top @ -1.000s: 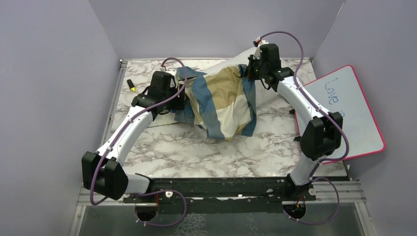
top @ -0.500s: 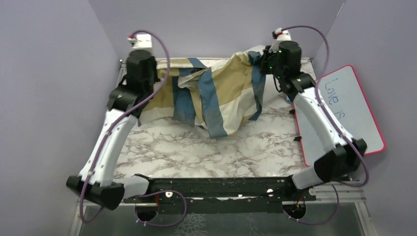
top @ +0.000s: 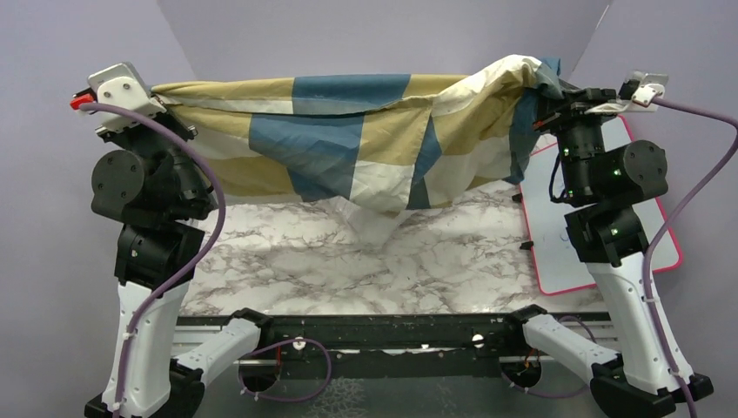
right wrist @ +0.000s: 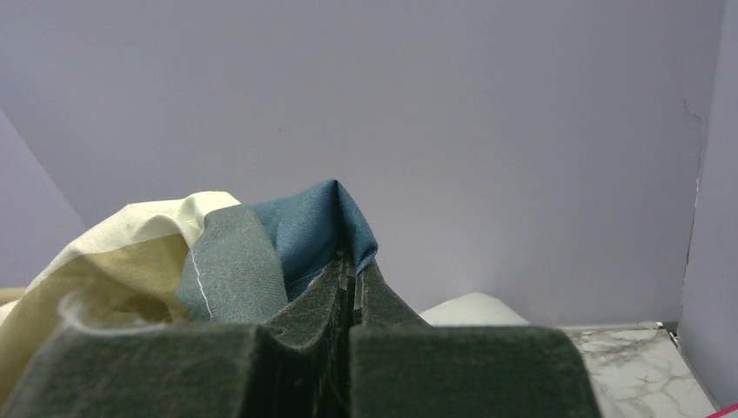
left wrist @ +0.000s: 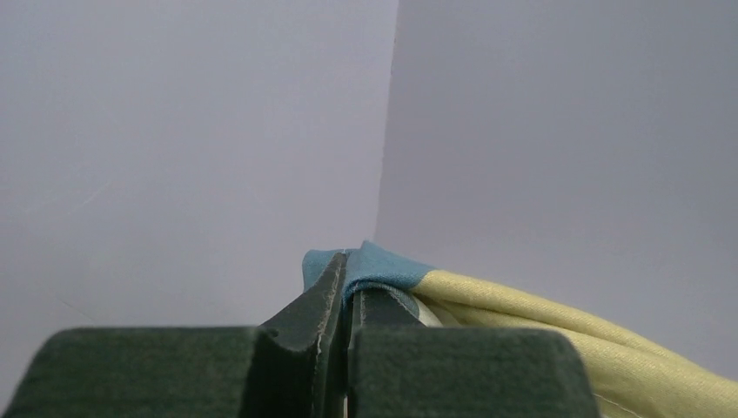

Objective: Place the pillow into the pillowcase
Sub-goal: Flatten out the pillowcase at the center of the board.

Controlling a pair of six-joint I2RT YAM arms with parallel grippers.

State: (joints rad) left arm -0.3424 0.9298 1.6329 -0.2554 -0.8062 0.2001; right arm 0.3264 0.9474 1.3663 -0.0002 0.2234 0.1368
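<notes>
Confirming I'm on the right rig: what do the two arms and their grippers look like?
The left arm and right arm have white tapered links, bulky black joint housings and purple cables running along them. The left gripper and right gripper have dark, wedge-shaped fingers.

A lab test booth: plain lilac walls [top: 348, 35] enclose a marble-patterned table [top: 348, 270].

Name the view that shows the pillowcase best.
Top external: the whole pillowcase shows there, stretched wide in the air. The left and right wrist views each show only one small bunched corner of it, up close.
</notes>
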